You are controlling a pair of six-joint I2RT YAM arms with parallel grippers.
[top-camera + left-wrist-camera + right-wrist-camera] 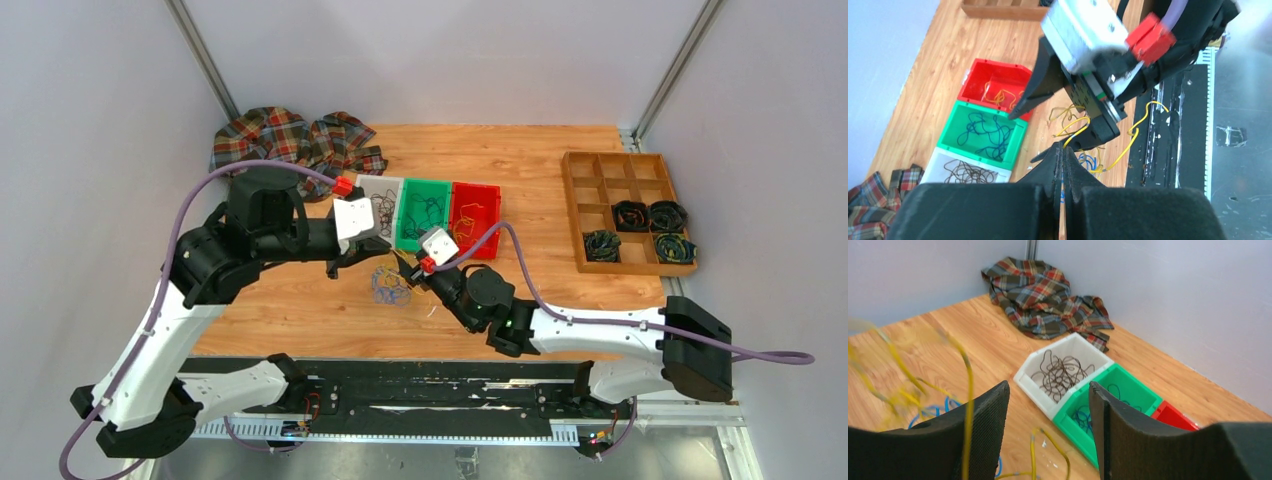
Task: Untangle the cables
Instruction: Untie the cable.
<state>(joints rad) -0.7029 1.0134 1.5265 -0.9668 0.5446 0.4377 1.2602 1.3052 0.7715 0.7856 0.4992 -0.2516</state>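
Left gripper: fingers pressed together, apparently pinching thin strand of tangled clump of blue and yellow wire cables. Clump hangs above wooden tabletop near green plastic bin. Right gripper: fingers spread, gripping nothing, yellow loop draped over one finger. Likely trouble: pull snags draped loop, tightens knot, drags clump over black rail plate.

Cables held above table, before bins
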